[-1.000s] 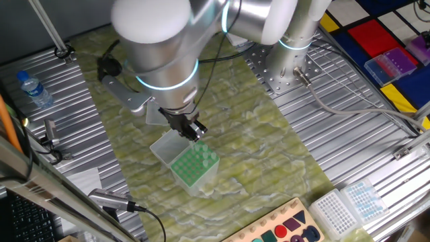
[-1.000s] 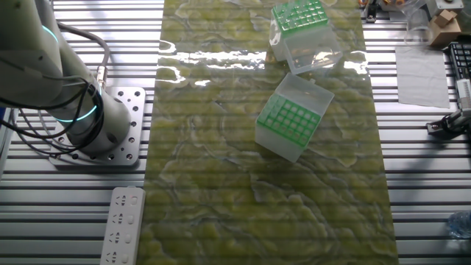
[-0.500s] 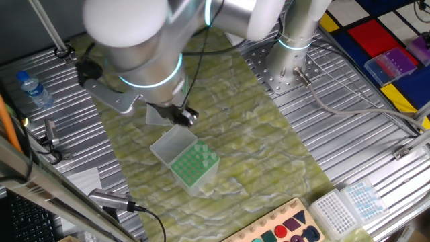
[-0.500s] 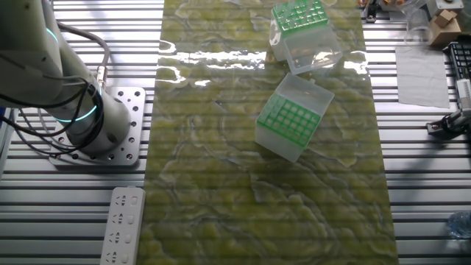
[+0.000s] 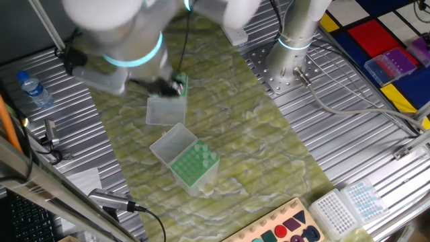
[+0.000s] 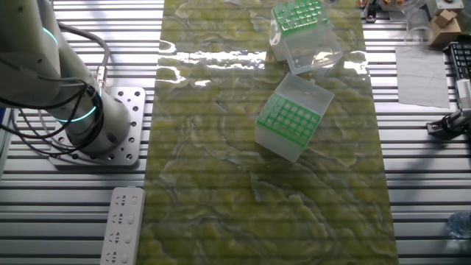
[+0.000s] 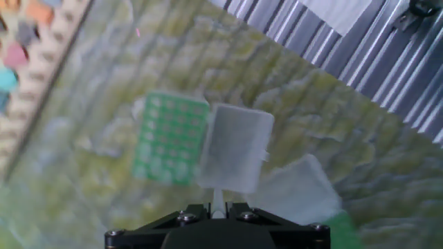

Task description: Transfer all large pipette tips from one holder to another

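My gripper [image 5: 169,86] is blurred, above the far holder [image 5: 180,84], a green rack with an open clear lid [image 5: 164,111]. In the hand view the gripper [image 7: 218,205] is shut on one pale large pipette tip [image 7: 218,199] that sticks out between the jaws. The near holder [image 5: 191,166] is a green rack with several whitish tips [image 5: 205,155] standing in it and its clear lid [image 5: 170,144] open. Below the hand that rack [image 7: 171,138] and lid [image 7: 235,149] show, with the far holder's lid [image 7: 299,190] at the lower right. The other fixed view shows both holders [image 6: 288,121] [image 6: 298,15]; the gripper is out of frame there.
Both holders stand on a green-yellow mat [image 5: 269,144]. A water bottle [image 5: 33,91] lies at the left. Clear tip boxes [image 5: 349,205] and a board of coloured shapes [image 5: 285,230] sit at the front right. The arm's base [image 6: 103,125] and a white power strip [image 6: 122,224] are beside the mat.
The arm has swung up and to the left, away from the near holder and over to the far holder. The holders have not moved.
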